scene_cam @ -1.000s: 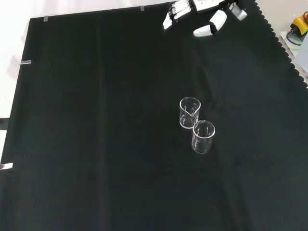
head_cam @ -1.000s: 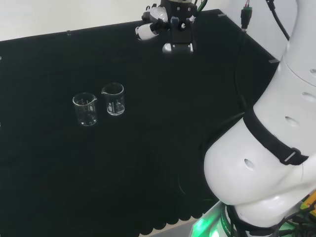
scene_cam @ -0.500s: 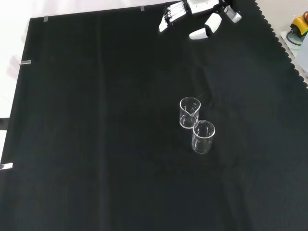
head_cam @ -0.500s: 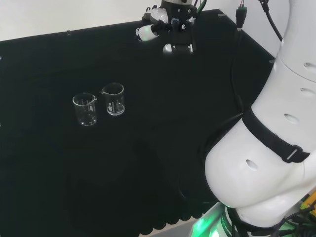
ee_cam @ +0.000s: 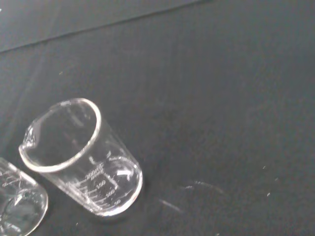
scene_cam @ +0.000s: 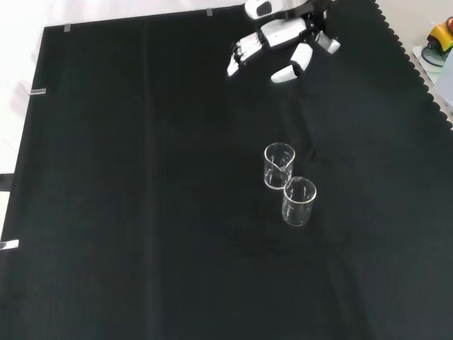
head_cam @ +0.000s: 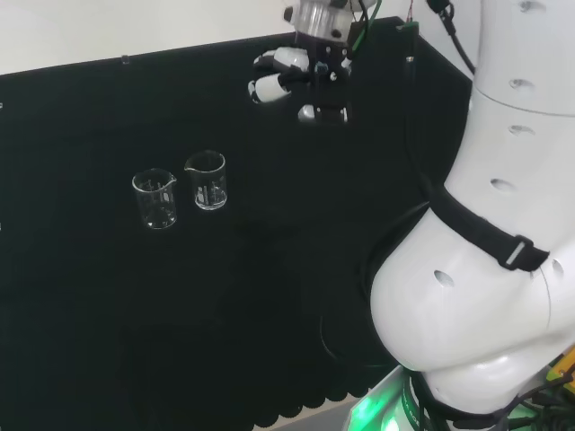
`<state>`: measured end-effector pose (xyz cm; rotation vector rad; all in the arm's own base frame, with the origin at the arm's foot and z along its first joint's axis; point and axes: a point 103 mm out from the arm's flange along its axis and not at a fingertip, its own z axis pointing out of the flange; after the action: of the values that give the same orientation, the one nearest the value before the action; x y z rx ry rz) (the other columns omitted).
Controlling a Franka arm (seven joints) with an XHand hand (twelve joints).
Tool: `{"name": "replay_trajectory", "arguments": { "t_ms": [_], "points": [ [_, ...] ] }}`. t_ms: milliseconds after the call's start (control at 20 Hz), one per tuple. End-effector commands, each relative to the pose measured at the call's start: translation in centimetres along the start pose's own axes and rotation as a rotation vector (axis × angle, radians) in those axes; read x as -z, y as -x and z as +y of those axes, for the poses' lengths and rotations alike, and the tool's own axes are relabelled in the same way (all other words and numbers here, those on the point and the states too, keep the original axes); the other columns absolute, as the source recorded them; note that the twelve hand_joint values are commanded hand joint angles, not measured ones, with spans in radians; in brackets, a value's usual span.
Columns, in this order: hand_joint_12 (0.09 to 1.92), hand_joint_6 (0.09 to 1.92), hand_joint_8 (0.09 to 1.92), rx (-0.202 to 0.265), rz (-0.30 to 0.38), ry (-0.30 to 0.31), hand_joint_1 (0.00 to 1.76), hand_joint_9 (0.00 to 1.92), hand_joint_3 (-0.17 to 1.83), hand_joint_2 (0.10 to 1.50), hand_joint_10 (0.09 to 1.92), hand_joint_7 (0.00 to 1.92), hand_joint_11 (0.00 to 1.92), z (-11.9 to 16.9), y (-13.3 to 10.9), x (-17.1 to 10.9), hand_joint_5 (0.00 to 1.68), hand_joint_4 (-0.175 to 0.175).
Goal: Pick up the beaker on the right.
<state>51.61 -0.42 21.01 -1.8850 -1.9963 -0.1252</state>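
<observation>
Two clear glass beakers stand upright and close together on the black cloth. In the head view one beaker (head_cam: 207, 180) is on the right and the other beaker (head_cam: 155, 198) on the left. In the front view they are one behind the other, the farther beaker (scene_cam: 279, 166) above the nearer beaker (scene_cam: 299, 201). My hand (head_cam: 305, 76) hovers well to the right of them in the head view, and at the top in the front view as the hand (scene_cam: 279, 44), fingers bent and spread, holding nothing. The wrist view has one whole beaker (ee_cam: 81, 157) and the edge of the second beaker (ee_cam: 17, 209).
The arm's big white links (head_cam: 485, 224) stand at the right of the head view. The black cloth (scene_cam: 141, 212) ends in a scalloped edge (scene_cam: 425, 71) at the right of the front view. Small metal clips (scene_cam: 39, 91) hold its far edges.
The hand has come down and moved toward the beakers, farther into the front view from its top edge. The beakers have not moved.
</observation>
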Motion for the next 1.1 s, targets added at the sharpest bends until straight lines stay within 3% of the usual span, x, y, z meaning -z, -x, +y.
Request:
{"name": "replay_trajectory", "arguments": {
  "t_ms": [50, 200, 500, 800, 1100],
  "points": [
    [0.87, 0.09, 0.48, 0.062, 0.105, 0.000, 0.42, 0.17, 0.95, 0.85, 0.61, 0.13, 0.00, 1.8, 0.7, -1.7, 0.26, -0.039],
    [0.88, 0.09, 0.48, 0.080, 0.120, -0.019, 0.42, 0.18, 0.95, 0.85, 0.61, 0.13, 0.00, 2.2, 0.7, -2.6, 0.27, -0.038],
    [0.91, 0.09, 0.49, 0.132, 0.231, -0.041, 0.44, 0.20, 0.96, 0.82, 0.62, 0.15, 0.00, 3.2, 0.3, -4.5, 0.27, -0.025],
    [0.99, 0.09, 0.50, 0.169, 0.304, -0.067, 0.62, 0.26, 1.03, 0.64, 0.61, 0.20, 0.00, 3.8, 0.3, -6.0, 0.30, -0.021],
    [1.20, 0.09, 0.52, 0.198, 0.376, -0.098, 0.87, 0.37, 1.19, 0.42, 0.62, 0.28, 0.00, 4.2, 0.8, -7.4, 0.36, -0.030]
  ]
}}
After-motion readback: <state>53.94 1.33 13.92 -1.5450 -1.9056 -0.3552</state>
